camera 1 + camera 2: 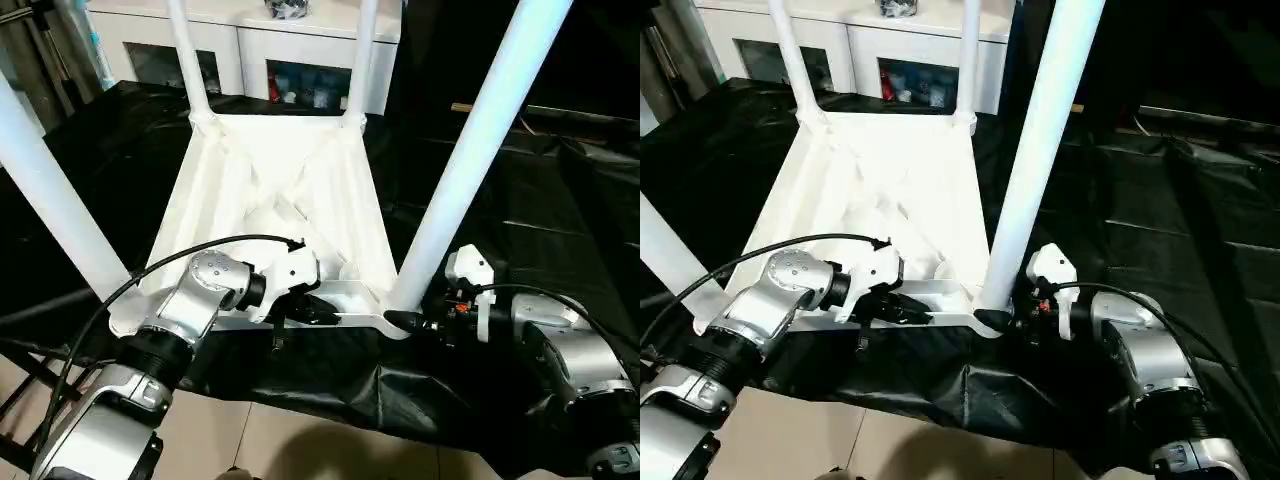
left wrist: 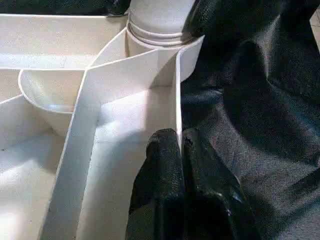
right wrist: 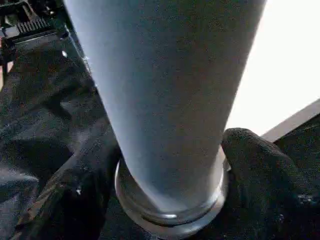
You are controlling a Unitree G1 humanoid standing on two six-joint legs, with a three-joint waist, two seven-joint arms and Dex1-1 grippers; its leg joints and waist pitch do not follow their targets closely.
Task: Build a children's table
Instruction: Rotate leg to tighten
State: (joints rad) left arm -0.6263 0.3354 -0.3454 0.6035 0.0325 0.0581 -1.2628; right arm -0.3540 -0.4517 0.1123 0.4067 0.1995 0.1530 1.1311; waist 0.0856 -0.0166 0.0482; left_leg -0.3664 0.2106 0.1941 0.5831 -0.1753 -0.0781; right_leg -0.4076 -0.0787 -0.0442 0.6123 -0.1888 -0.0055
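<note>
Table: I am seeing the children's table (image 1: 280, 190) lying upside down on the black cloth (image 1: 520, 210), ribbed underside facing up, all four legs standing in their corner sockets.
Left pincer: my left pincer (image 2: 181, 145) is pinching the thin near rim of the tabletop, fingers nearly together around the wall.
Right pincer: my right pincer (image 3: 172, 165) is straddling the base of the near right leg (image 1: 480, 140), one finger on each side at the socket; I am not sure it is gripping.
Backdrop: a white cabinet (image 1: 290, 50) is standing at twelve o'clock beyond the table.
</note>
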